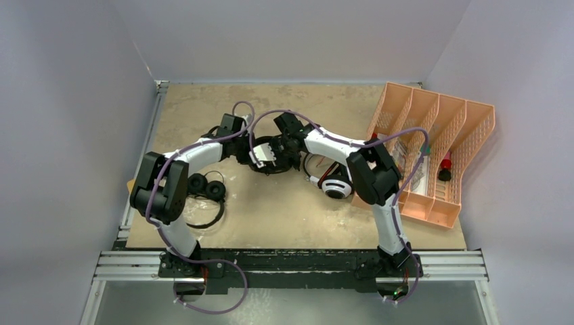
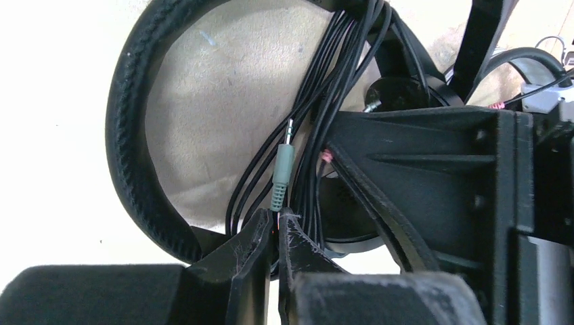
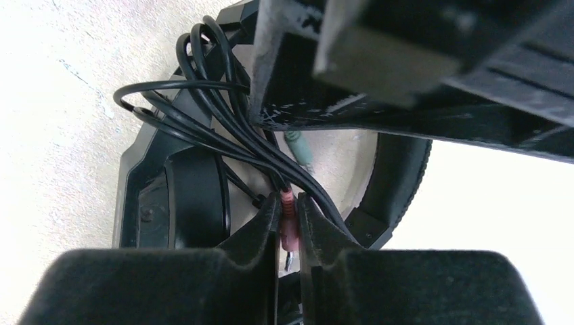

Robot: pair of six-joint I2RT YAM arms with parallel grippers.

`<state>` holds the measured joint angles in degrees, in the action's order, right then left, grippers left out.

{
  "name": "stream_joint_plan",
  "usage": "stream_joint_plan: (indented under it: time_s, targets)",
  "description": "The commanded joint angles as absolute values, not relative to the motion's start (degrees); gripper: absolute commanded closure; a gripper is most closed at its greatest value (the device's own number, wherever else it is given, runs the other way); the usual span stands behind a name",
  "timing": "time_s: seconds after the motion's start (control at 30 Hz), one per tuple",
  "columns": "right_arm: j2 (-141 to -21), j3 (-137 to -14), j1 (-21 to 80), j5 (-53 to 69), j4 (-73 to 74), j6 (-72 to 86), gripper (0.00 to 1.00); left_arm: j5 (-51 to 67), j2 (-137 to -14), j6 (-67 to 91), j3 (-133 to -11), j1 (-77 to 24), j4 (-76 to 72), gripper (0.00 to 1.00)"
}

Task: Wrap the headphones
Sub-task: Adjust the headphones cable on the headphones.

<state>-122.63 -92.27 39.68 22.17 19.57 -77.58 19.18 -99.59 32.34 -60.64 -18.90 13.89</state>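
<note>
The larger black headphones [image 1: 269,157] lie mid-table with both arms meeting over them, neither clearly nearer. The left gripper [image 2: 276,227] is pinched almost closed on the ribbed base of the green plug [image 2: 282,175]; the right gripper [image 3: 289,218] clamps the pink plug [image 3: 290,237] between its pads. Each plug's long axis runs in line with the fingers holding it. The green tip points away from its gripper toward the cable bundle [image 2: 335,68] looped over the headband [image 2: 125,156]; the pink one seems to point back toward its wrist; tucking these ends in likely turns on that. The overhead view shows only a dark knot at the headphones; the wrist views separate the two plugs.
</note>
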Motion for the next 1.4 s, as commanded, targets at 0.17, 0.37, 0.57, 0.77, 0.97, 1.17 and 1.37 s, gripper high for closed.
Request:
stream_joint_plan:
  time_s: [0.17,0.37,0.57,0.77,0.97,1.17,1.37]
  targets:
    - [-117.63,-92.95,39.46,21.60,22.86,-79.91,0.68,19.72,-98.32,31.24,-63.92,-19.07,16.12,0.79]
    - [-116.40,-93.74,39.46,20.38,26.42,-81.04,0.64,18.11,-95.63,30.69,-64.99,-19.07,18.17,0.73]
    - [-114.12,-93.16,39.46,18.37,25.02,-79.08,0.58,16.25,-93.59,29.27,-66.71,-19.07,20.94,0.68]
    - [-112.55,-92.66,39.24,16.69,23.27,-77.78,0.50,13.63,-91.37,27.69,-68.40,-19.07,22.81,0.62]
    - [-112.09,-93.93,38.73,16.32,21.74,-75.88,0.39,15.07,-89.75,28.37,-68.60,-19.07,22.58,0.59]
    - [-114.04,-96.62,38.32,14.86,23.08,-73.79,0.34,16.43,-87.61,28.86,-67.06,-19.07,21.94,0.58]
    - [-114.03,-96.31,37.45,17.63,21.19,-70.15,0.32,23.11,-83.11,32.36,-58.99,-19.74,10.63,0.43]
